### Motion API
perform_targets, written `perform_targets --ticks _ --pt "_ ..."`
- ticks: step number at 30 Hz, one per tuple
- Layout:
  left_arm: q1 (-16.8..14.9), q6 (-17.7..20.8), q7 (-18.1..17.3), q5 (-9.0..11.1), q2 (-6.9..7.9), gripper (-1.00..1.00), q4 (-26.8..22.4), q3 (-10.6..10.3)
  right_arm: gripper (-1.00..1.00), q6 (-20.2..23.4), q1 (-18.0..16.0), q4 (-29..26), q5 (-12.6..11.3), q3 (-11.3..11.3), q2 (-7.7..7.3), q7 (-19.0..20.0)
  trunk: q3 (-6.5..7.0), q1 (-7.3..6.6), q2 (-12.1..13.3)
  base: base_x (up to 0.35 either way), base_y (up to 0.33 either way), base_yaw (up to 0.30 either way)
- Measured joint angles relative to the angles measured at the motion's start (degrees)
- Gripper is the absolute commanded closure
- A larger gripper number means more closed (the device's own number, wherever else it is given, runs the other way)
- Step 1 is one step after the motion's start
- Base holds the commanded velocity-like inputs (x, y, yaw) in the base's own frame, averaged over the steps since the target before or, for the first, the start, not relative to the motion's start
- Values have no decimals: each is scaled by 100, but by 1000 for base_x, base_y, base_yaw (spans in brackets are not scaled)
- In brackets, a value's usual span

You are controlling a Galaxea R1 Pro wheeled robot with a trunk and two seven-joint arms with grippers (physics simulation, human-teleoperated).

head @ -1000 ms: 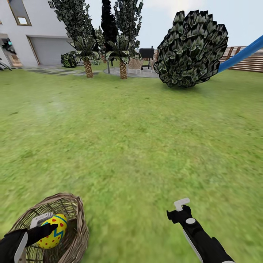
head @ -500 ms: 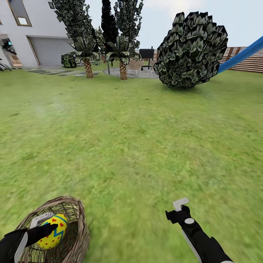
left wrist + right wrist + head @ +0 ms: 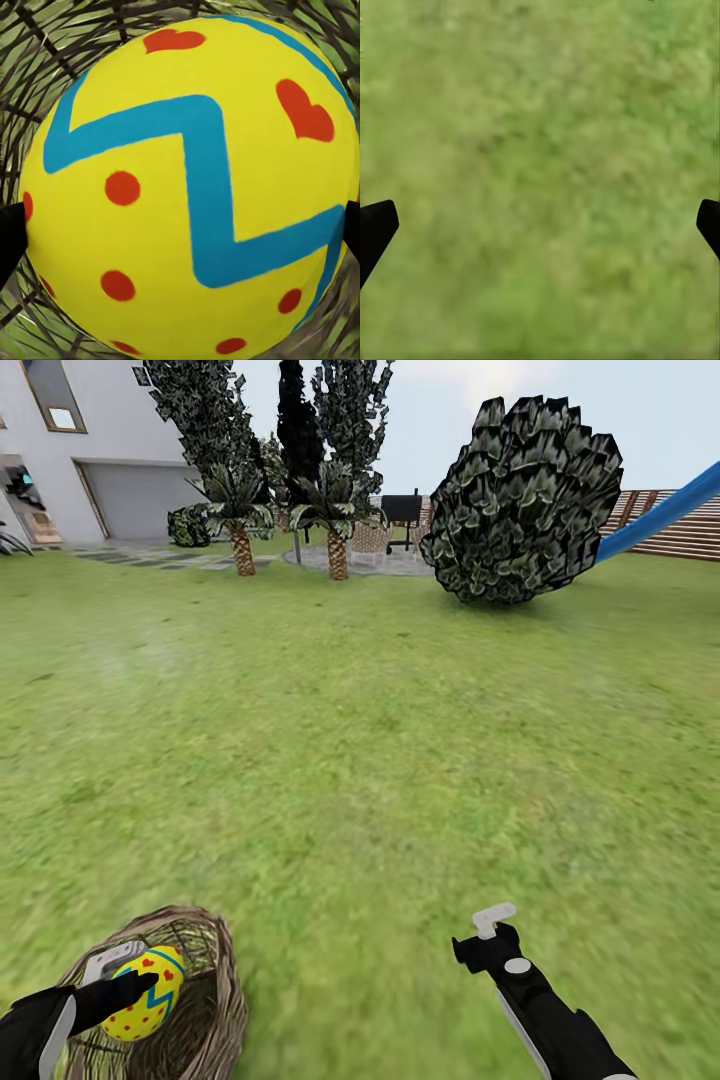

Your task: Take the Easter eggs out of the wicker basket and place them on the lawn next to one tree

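Meanwhile, a bright yellow Easter egg [image 3: 146, 993] with red hearts and dots and a teal zigzag is pinched by the left pincer [image 3: 128, 987], its dark fingertips [image 3: 9, 238] seen pressed against both sides of the shell in the left wrist view. The egg is held inside the round brown woven-twig wicker basket [image 3: 215, 1000], whose lattice wall lies directly beneath and around the pincer. Compared with a second ago, the basket is seen lower and smaller under the egg while the rest of the garden has hardly shifted, so the egg is judged to be rising but still below the rim. The right pincer [image 3: 487, 930] is held spread and empty over bare mottled green lawn [image 3: 360, 760], well apart from the basket, with only grass between its dark tips [image 3: 375, 229]. Whether other eggs remain inside the basket cannot be told, since the interior is hidden by the held egg. Far ahead of both pincers, a large round dark-leaved shrub [image 3: 525, 500] and two short palm-like trees [image 3: 238, 510] are seen. A carry toward a chosen tree is judged to be the next need.
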Motion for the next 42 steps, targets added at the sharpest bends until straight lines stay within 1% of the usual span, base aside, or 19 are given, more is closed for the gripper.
perform_targets --ticks 6,42 --pt "0 0 0 0 0 100 0 2 -100 0 0 1 -6 108 0 0 108 -132 241 0 0 0" --pt "0 0 0 -1 0 100 3 -7 -100 0 0 2 -6 119 0 0 754 -923 1685 0 0 0"
